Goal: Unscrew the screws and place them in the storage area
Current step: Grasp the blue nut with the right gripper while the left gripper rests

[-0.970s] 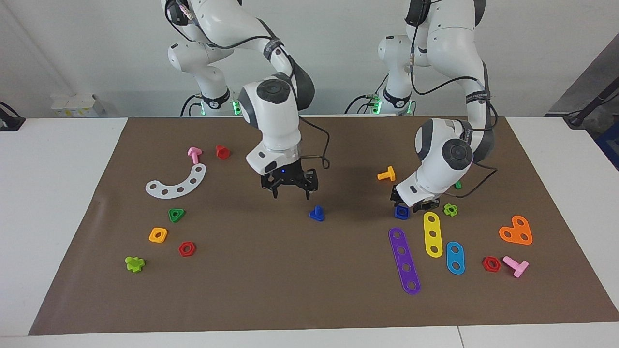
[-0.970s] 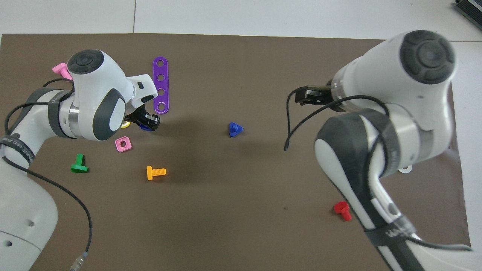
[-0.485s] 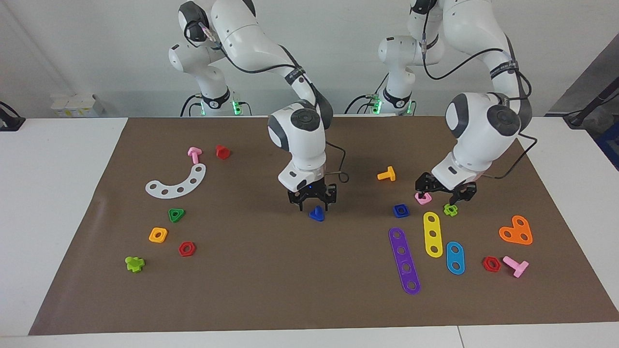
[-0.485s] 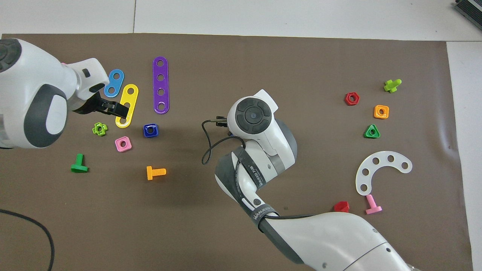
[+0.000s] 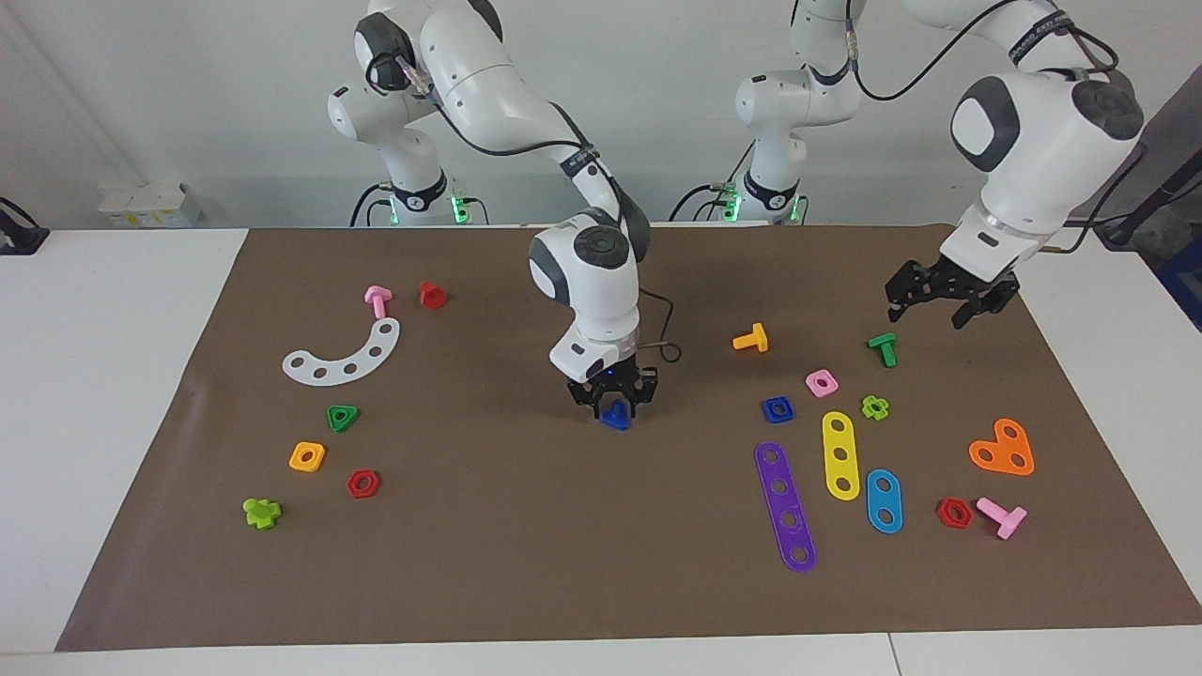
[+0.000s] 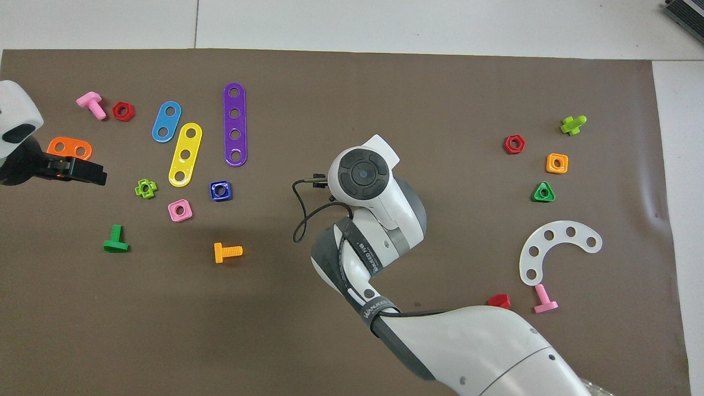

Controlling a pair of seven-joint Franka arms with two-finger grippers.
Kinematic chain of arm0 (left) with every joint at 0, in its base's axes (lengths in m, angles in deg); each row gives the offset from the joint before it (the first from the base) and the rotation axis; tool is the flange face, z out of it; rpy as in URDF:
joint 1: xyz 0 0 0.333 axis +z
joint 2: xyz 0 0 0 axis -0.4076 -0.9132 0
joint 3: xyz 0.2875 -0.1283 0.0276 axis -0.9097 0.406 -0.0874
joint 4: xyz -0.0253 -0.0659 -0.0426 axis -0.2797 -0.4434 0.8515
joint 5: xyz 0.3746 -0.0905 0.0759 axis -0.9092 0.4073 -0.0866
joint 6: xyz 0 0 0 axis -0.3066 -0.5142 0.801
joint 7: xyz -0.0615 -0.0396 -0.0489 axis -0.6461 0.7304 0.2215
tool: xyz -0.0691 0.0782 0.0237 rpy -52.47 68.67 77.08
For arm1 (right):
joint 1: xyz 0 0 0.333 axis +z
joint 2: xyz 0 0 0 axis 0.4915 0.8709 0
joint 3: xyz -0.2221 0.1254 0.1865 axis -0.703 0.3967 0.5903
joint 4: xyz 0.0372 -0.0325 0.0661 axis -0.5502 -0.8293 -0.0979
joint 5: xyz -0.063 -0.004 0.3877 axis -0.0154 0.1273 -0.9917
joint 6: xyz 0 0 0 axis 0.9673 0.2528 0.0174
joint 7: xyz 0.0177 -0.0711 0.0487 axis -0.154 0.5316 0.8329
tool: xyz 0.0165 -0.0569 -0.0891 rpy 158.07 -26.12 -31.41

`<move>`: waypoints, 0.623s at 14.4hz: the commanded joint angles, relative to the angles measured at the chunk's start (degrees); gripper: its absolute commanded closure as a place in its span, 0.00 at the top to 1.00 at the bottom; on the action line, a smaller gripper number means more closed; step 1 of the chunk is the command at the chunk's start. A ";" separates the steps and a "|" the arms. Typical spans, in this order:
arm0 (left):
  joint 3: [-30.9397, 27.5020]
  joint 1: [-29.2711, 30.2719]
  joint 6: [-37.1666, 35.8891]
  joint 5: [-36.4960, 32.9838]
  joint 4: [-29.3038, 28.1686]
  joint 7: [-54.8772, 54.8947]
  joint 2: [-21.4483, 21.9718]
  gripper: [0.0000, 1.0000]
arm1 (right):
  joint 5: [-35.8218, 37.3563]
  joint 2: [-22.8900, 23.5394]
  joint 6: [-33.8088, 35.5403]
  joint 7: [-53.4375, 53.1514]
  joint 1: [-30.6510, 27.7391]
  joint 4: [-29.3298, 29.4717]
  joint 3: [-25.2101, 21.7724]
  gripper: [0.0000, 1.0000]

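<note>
Right gripper (image 5: 613,402): down at mid-mat, fingers on either side of the blue bolt (image 5: 616,416); whether they clamp it, I cannot tell.
Blue bolt: on the mat (image 5: 526,563), well apart from the white strip (image 5: 344,355).
Left gripper (image 5: 948,302): fingers apart, empty, raised above the green bolt (image 5: 883,348).

A mat (image 5: 563,563) covers most of the counter (image 5: 103,394). Near the mat's middle stands the screw (image 5: 615,416), with the right pincer (image 5: 612,399) lowered around it. Toward the right arm's end of the mat lies the storage area (image 5: 329,413): a curved strip (image 5: 344,355), with three nuts (image 5: 342,417) farther from the robots than it. Toward the left arm's end lie three straight strips (image 5: 842,454) side by side, with a square nut (image 5: 778,409) just nearer the robots. The left pincer (image 5: 944,302) hangs over that end.
</note>
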 commanded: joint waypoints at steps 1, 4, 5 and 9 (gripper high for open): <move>0.21 0.57 -2.93 0.37 -1.73 -2.78 5.03 1.00 | 0.04 0.45 0.14 1.50 0.01 0.76 -0.05 0.43; 0.30 0.22 -6.01 -2.16 -0.85 -5.33 6.98 1.00 | 0.04 0.45 0.06 1.67 0.01 0.76 -0.05 0.00; 0.65 -0.22 -7.50 -3.48 0.20 -6.13 7.15 1.00 | 0.04 0.45 0.23 1.41 0.10 0.84 -0.05 0.00; 1.26 -0.57 -8.66 -4.11 0.48 -7.62 7.94 1.00 | -1.19 -1.12 3.38 0.79 -0.59 2.68 -0.31 0.00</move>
